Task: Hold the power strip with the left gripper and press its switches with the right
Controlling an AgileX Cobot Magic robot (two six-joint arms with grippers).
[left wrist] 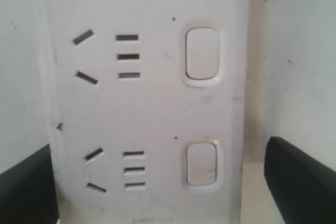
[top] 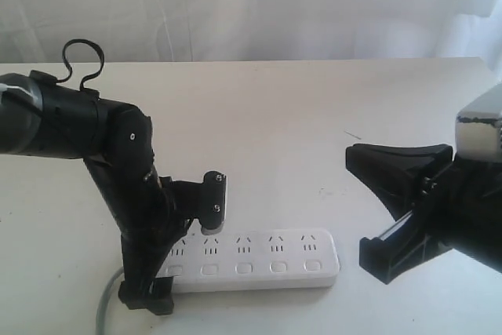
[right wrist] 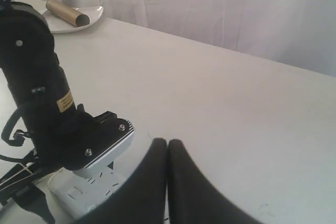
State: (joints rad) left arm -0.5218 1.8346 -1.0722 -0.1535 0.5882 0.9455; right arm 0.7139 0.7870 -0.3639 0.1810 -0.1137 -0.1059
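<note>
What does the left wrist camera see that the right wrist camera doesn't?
Only the left wrist view shows two switches, close up. Only the right wrist view shows the right end effector, its fingers shut together, plus a plate holding a brown tube, and a curtain. Both show the power strip, the white table and the left end effector, open astride the strip.
</note>
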